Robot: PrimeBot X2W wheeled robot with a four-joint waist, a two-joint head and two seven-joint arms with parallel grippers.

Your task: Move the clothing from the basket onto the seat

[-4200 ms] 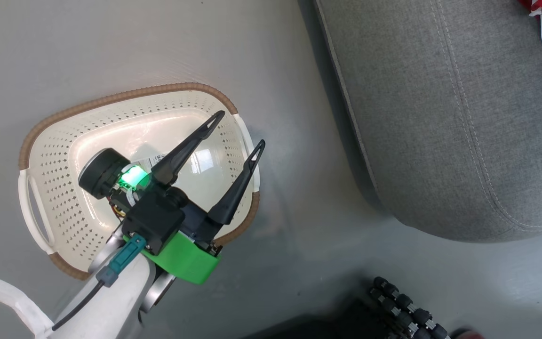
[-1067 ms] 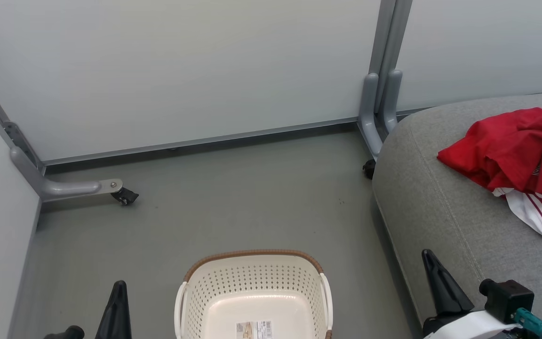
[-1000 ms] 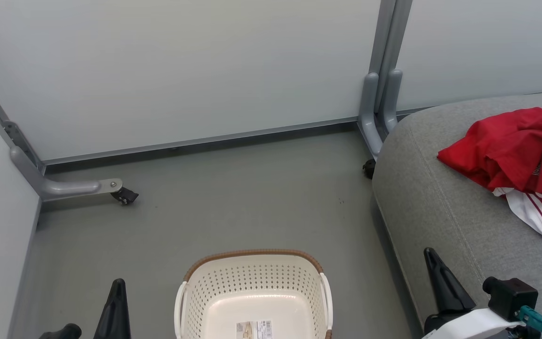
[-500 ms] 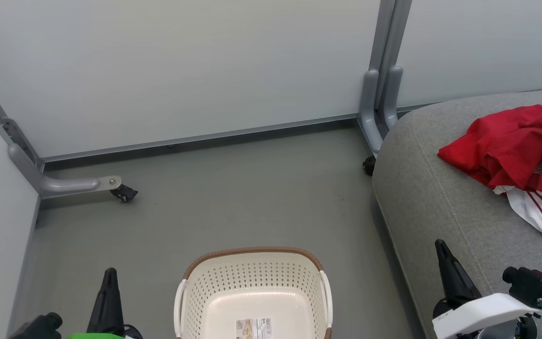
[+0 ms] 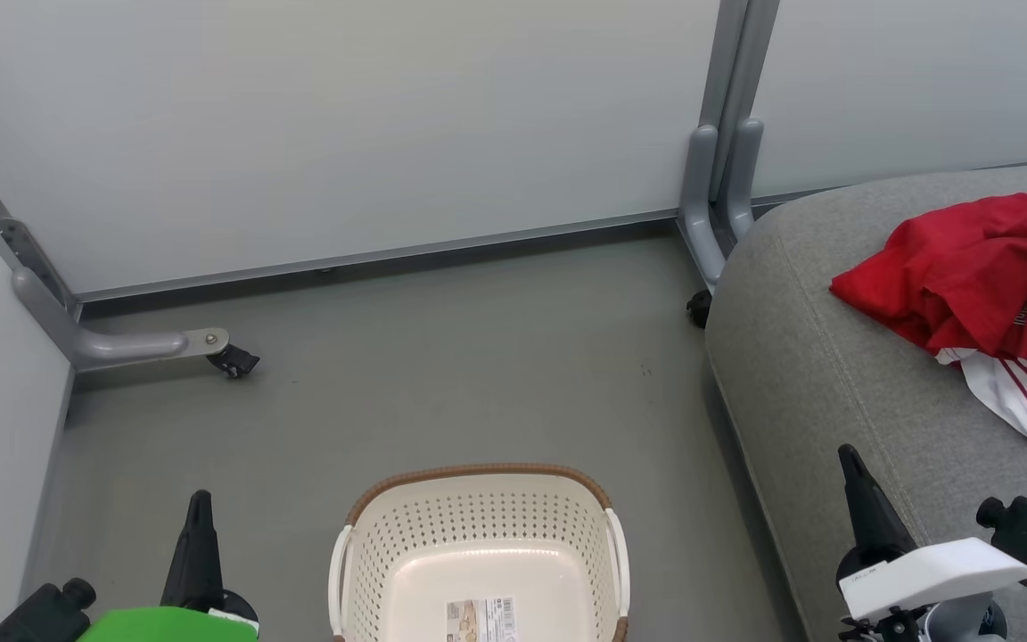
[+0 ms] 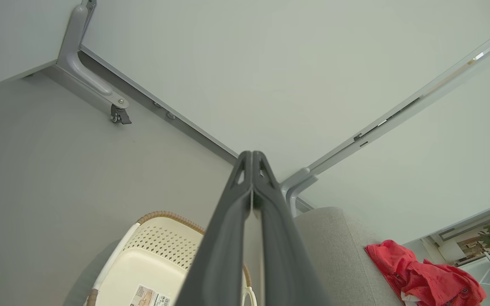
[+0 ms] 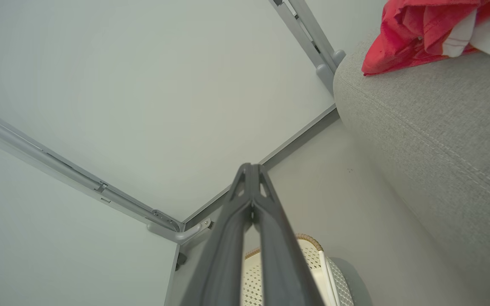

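Head view, as I see it from the console:
- Basket (image 5: 478, 470): on the floor (image 5: 442, 374), bottom centre; its bottom is bare around a label sticker (image 5: 480, 619).
- Clothing (image 5: 968, 267): red heap with white striped trim, lying on the seat (image 5: 834, 383) at right, well apart from the basket.
- Left gripper (image 5: 200, 501): low, left of the basket.
- Right gripper (image 5: 850, 459): over the seat's near edge.
- Surroundings: pale partition panels (image 5: 344, 134) behind; castor foot (image 5: 157, 343) at left; post foot (image 5: 717, 205) just beside the seat's far corner.

Left wrist view:
- Fingers (image 6: 228, 238): pressed tip to tip, gripping nothing. They cross in front of the basket's rim and the seat's corner.

Right wrist view:
- Fingers (image 7: 228, 246): likewise closed together and empty. The basket is below them, the seat and clothing up to the right.
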